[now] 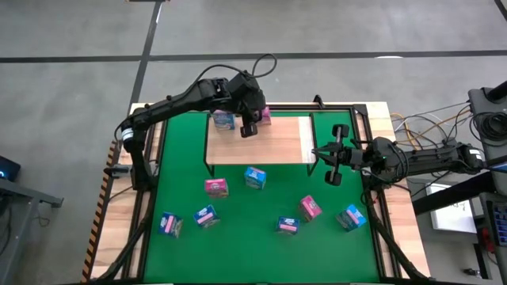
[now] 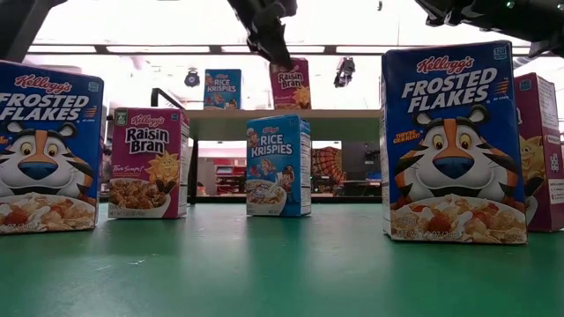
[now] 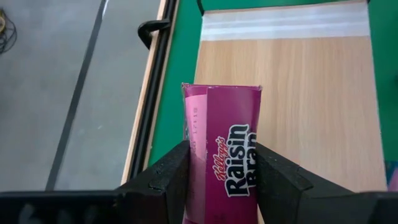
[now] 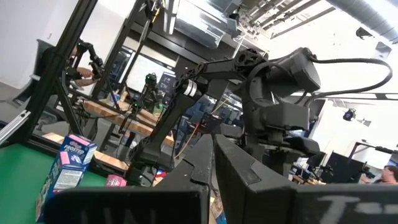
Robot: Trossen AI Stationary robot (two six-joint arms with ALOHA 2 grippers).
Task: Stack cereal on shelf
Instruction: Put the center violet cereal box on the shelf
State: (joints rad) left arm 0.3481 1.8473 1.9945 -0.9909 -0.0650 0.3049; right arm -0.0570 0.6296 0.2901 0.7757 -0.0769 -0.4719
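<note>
A pink Raisin Bran box (image 3: pixel 221 155) sits clamped between the left gripper's (image 1: pixel 252 120) fingers (image 3: pixel 163 180) at the upper centre of the high view, over the shelf (image 1: pixel 277 146), beside a light blue Rice Krispies box (image 1: pixel 223 120). At centre right, the right gripper (image 1: pixel 331 156) waits with jaws pressed together.
</note>
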